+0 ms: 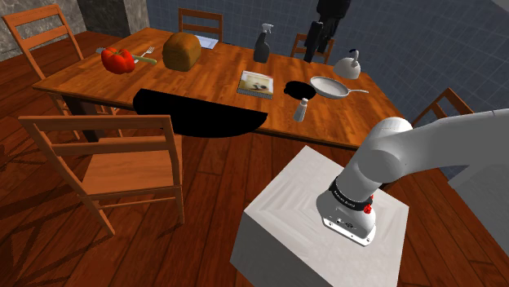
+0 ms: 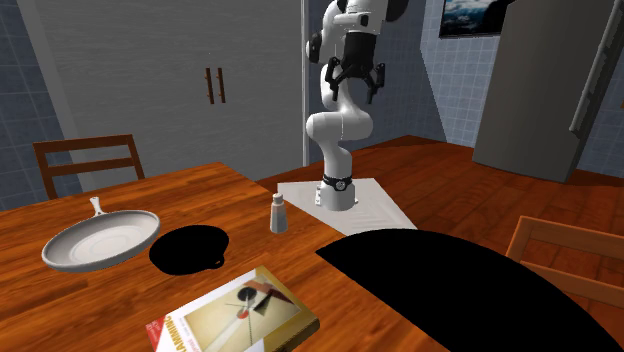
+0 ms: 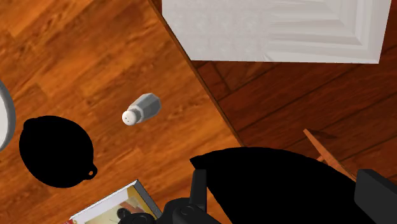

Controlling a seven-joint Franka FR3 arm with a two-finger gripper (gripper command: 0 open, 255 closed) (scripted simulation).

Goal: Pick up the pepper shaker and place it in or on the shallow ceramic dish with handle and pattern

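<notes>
Near the table edge closest to the stand, the pepper shaker stands upright, just beside a flat black dish with a small loop handle. A white pan lies beyond. High above, the gripper hangs with fingers spread wide, holding nothing.
</notes>
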